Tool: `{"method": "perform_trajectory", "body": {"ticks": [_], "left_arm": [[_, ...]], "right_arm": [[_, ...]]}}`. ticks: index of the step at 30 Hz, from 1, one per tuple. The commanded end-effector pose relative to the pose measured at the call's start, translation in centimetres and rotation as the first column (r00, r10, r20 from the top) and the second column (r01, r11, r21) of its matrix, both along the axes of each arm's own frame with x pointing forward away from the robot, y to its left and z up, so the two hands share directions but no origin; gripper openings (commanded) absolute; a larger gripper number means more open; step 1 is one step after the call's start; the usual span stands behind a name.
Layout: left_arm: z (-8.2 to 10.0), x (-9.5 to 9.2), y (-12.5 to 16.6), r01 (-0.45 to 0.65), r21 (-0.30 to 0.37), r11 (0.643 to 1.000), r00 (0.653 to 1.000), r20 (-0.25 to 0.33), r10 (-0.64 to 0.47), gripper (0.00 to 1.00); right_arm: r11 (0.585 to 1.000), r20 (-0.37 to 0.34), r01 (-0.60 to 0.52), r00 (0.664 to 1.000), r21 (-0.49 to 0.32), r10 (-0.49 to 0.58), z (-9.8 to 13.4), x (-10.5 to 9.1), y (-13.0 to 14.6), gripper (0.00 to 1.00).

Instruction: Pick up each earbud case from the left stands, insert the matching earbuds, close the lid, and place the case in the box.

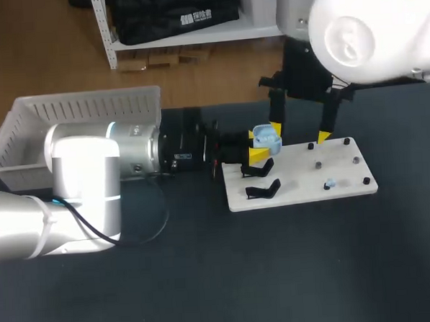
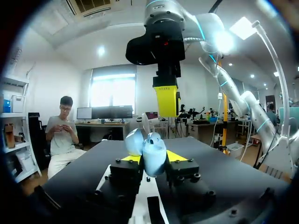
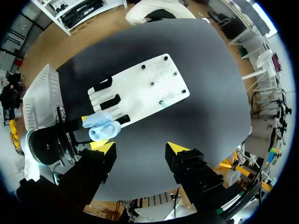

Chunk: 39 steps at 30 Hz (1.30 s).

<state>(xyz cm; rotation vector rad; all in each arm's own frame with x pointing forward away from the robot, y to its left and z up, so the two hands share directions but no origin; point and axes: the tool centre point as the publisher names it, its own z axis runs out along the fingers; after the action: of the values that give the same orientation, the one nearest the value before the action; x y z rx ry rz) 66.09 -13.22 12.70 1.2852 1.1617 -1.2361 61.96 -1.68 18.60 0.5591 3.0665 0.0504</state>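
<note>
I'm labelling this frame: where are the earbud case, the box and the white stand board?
earbud case [image 1: 265, 135]: head view, on its light blue shell.
box [image 1: 89, 108]: head view, on its slatted back wall.
white stand board [image 1: 303, 189]: head view, on a bare patch of its top.

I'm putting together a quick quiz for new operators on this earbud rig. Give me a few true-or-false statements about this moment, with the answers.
1. The left gripper is shut on the light blue earbud case. True.
2. The earbud case is closed. False: it is open.
3. The right gripper holds an earbud. False: it is open and empty, above the table near the white board.
4. A small light blue earbud lies on the white board. True.
</note>
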Motion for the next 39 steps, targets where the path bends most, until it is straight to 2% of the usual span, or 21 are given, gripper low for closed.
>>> {"method": "perform_trajectory", "body": {"ticks": [1,4,5,7,10,15,17,23,31,39], "left_arm": [[-0.1,-0.1,0.0,-0.004,-0.004,1.000,1.000,0.004,0.004,0.00],[-0.1,-0.1,0.0,-0.004,-0.004,1.000,1.000,0.004,0.004,0.00],[-0.1,-0.1,0.0,-0.004,-0.004,1.000,1.000,0.004,0.004,0.00],[-0.1,-0.1,0.0,-0.004,-0.004,1.000,1.000,0.004,0.004,0.00],[-0.1,-0.1,0.0,-0.004,-0.004,1.000,1.000,0.004,0.004,0.00],[-0.1,-0.1,0.0,-0.004,-0.004,1.000,1.000,0.004,0.004,0.00],[-0.1,-0.1,0.0,-0.004,-0.004,1.000,1.000,0.004,0.004,0.00],[-0.1,-0.1,0.0,-0.004,-0.004,1.000,1.000,0.004,0.004,0.00],[-0.1,-0.1,0.0,-0.004,-0.004,1.000,1.000,0.004,0.004,0.00],[-0.1,-0.1,0.0,-0.004,-0.004,1.000,1.000,0.004,0.004,0.00]], "right_arm": [[0.983,0.159,-0.044,0.987,0.177,0.015,-1.1,-2.8,-4.0,0.64],[0.981,0.173,-0.075,0.984,0.180,0.043,-2.0,-3.0,-4.9,0.63],[0.981,0.169,-0.080,0.984,0.179,0.049,-2.3,-3.1,-5.1,0.60],[0.978,0.156,-0.100,0.985,0.181,0.071,-3.2,-3.2,-5.6,0.62],[0.977,0.130,-0.127,0.986,0.173,0.106,-4.7,-3.1,-6.2,0.59],[0.973,0.109,-0.166,0.983,0.161,0.149,-7.3,-2.3,-6.8,0.55],[0.971,0.105,-0.182,0.980,0.157,0.167,-8.2,-1.8,-7.0,0.50],[0.969,0.098,-0.210,0.975,0.130,0.198,-10.4,-0.7,-7.4,0.48],[0.970,0.081,-0.211,0.976,0.122,0.202,-12.2,0.5,-7.8,0.47],[0.971,0.093,-0.204,0.977,0.126,0.193,-13.1,1.3,-8.0,0.42]]}}
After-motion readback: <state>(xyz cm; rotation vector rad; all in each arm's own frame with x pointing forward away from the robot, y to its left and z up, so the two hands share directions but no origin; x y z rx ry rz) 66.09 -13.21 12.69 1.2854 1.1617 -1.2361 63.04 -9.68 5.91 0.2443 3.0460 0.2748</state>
